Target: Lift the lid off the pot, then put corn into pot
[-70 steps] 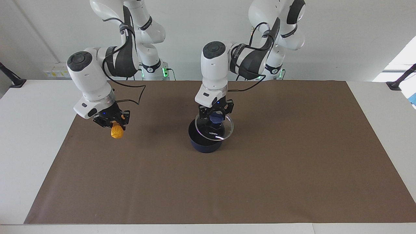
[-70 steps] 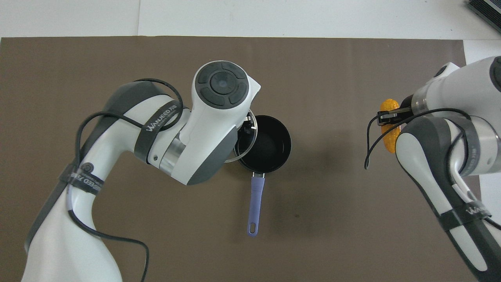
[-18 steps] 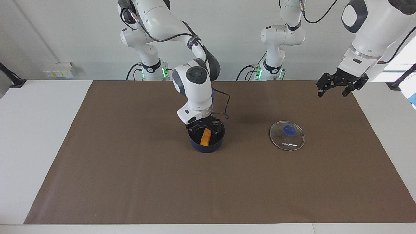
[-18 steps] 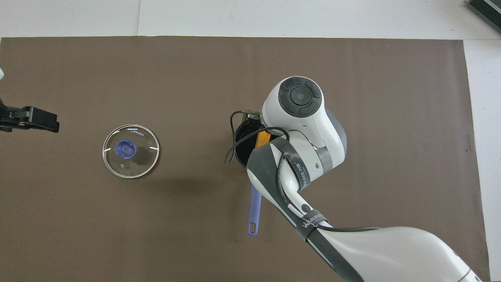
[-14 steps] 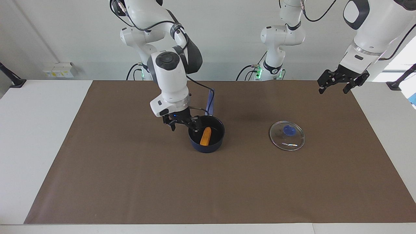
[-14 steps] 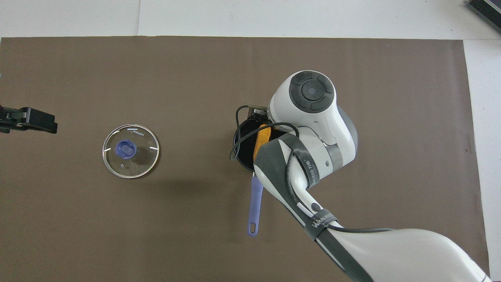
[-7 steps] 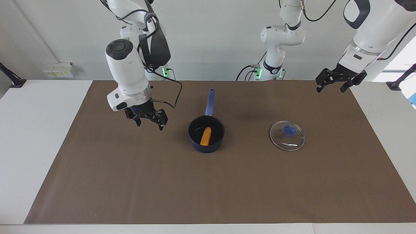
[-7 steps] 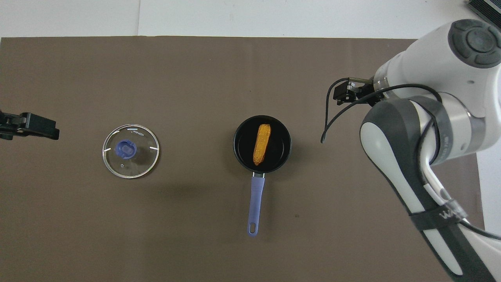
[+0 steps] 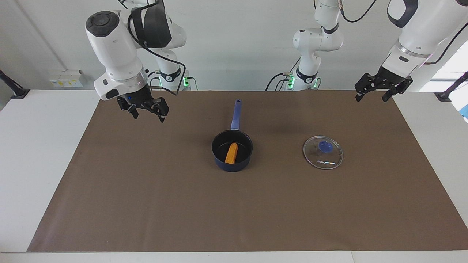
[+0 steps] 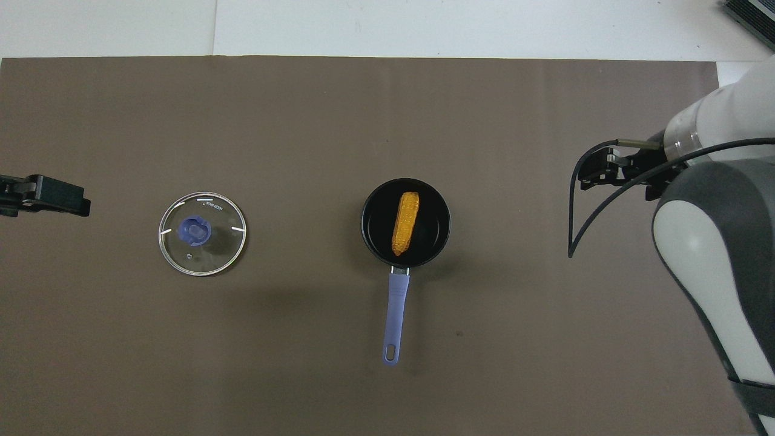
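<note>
In the facing view the right gripper (image 9: 145, 109) hangs empty with its fingers spread, raised over the brown mat (image 9: 146, 204) at the right arm's end of the counter (image 9: 40, 146); the navy saucepan (image 9: 232, 152) sits well apart from it at mid-mat with the corn cob (image 9: 231, 153) lying inside. The left gripper (image 9: 380, 88) is likewise spread and empty over the mat's corner at the left arm's end, the glass lid (image 9: 323, 152) flat on the mat between saucepan and that gripper. In the overhead view the cob (image 10: 405, 223) lies lengthwise in the saucepan (image 10: 406, 221), its handle (image 10: 394, 318) pointing toward the robots, the lid (image 10: 202, 233) beside it, knob up; the left gripper (image 10: 42, 195) and right gripper (image 10: 605, 171) sit at the mat's two ends
</note>
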`<state>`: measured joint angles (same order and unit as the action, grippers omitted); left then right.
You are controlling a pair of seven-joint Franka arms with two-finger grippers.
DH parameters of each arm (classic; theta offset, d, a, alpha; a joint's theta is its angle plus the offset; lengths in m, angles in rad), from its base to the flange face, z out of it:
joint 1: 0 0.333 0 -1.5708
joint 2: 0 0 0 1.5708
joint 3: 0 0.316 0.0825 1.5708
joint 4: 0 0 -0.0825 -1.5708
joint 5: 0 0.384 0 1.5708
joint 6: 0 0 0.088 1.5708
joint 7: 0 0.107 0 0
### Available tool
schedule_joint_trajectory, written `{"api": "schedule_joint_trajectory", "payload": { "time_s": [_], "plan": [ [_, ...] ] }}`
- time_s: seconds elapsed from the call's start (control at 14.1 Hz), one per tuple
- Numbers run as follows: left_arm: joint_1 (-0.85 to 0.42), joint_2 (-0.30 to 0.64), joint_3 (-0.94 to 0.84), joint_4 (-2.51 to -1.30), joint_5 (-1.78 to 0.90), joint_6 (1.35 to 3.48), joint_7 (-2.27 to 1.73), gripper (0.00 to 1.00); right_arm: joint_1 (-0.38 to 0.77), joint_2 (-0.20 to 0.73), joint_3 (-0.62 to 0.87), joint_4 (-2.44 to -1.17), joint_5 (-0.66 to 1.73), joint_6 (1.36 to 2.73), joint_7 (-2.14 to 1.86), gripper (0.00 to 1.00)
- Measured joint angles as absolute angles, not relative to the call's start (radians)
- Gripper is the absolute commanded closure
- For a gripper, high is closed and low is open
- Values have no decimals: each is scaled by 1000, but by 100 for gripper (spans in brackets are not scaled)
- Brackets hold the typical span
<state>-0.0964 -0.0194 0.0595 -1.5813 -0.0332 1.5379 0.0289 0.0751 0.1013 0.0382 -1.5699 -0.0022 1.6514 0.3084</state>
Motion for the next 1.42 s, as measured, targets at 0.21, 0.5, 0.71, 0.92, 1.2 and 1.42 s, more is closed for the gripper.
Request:
{"api": "schedule_joint_trajectory", "payload": {
  "time_s": [0.21, 0.5, 0.71, 0.92, 1.2, 1.42],
  "plan": [
    [-97, -19, 56, -1581, -33, 1538, 29, 0, 46, 101, 38, -1570, 48, 1652, 308, 0],
    [-96, -20, 64, -1581, -33, 1538, 29, 0, 31, 99, 37, -1567, 69, 1701, 238, 0],
    [-96, -20, 64, -1581, -33, 1538, 29, 0, 6, 66, 24, -1552, 69, 1641, 202, 0],
    [-96, -20, 64, -1581, -33, 1538, 29, 0, 5, 26, 14, -1537, 68, 1591, 200, 0],
    [-96, -20, 64, -1581, -33, 1538, 29, 0, 5, -9, 16, -1528, 24, 1511, 176, 0],
    [-96, -20, 64, -1581, -33, 1538, 29, 0, 9, -22, 20, -1528, 19, 1455, 161, 0]
  ]
}}
